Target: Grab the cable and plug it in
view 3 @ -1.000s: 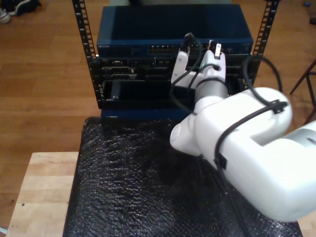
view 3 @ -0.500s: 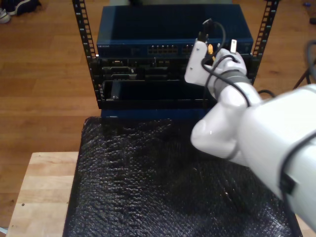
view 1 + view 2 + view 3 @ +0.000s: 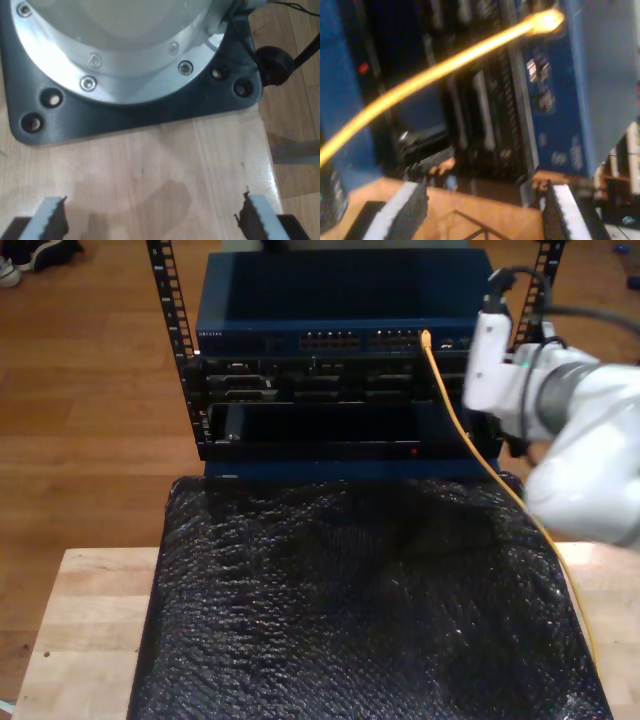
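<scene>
The yellow-orange cable (image 3: pixel 470 445) runs from the port row of the blue switch (image 3: pixel 260 310) down toward the exterior view's right, over the black mat's edge. Its tip (image 3: pixel 425 337) sits at a port; the clear plug is too small to make out. My second gripper (image 3: pixel 495 370) hovers just off the rack to the exterior view's right of that tip, apart from the cable. In the second wrist view the cable (image 3: pixel 435 72) arcs past my second gripper (image 3: pixel 482 205), which is open and holds nothing. My first gripper (image 3: pixel 152 215) is open over bare wood.
Black rack units (image 3: pixel 300 410) sit under the switch between perforated rails (image 3: pixel 172 310). A crinkled black mat (image 3: pixel 350 610) covers the wooden table (image 3: pixel 80 630). A round arm base on a dark plate (image 3: pixel 125 105) stands ahead of my first gripper, near the table's edge.
The second arm has swung toward the exterior view's right, away from the switch's ports. The yellow cable, hidden behind the arm before, now shows running from the port row.
</scene>
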You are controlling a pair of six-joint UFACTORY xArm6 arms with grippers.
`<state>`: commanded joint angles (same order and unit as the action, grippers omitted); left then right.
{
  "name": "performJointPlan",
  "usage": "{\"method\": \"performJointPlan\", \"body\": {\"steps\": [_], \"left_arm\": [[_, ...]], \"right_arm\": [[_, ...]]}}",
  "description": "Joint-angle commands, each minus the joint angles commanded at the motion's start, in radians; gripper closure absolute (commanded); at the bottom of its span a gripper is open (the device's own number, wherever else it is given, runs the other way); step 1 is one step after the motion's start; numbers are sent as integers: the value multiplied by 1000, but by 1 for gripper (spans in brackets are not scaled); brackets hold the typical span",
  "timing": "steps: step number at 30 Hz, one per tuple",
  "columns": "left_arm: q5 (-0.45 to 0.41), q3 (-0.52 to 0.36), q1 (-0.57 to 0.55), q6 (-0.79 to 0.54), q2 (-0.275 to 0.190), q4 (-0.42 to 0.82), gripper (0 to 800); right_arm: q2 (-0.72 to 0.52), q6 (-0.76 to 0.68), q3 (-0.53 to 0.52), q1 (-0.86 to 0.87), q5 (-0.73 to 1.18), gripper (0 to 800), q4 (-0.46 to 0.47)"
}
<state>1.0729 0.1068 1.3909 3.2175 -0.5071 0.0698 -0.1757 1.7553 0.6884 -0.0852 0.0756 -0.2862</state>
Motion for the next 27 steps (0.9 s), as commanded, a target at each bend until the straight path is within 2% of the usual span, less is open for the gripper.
{"method": "performJointPlan", "body": {"steps": [4, 8, 10, 19, 27], "left_arm": [[0, 0, 0, 0, 0, 0, 0], [0, 0, 0, 0, 0, 0, 0], [0, 0, 0, 0, 0, 0, 0], [0, 0, 0, 0, 0, 0, 0], [0, 0, 0, 0, 0, 0, 0]], "right_arm": [[-40, 74, 3, 92, 195, 87, 103], [-55, 210, 26, 189, 344, 61, 110], [-57, 288, 40, 249, 405, 0, 107], [-55, 574, 130, 494, 769, 0, 110], [-64, 664, 184, 710, 987, 0, 118]]}}
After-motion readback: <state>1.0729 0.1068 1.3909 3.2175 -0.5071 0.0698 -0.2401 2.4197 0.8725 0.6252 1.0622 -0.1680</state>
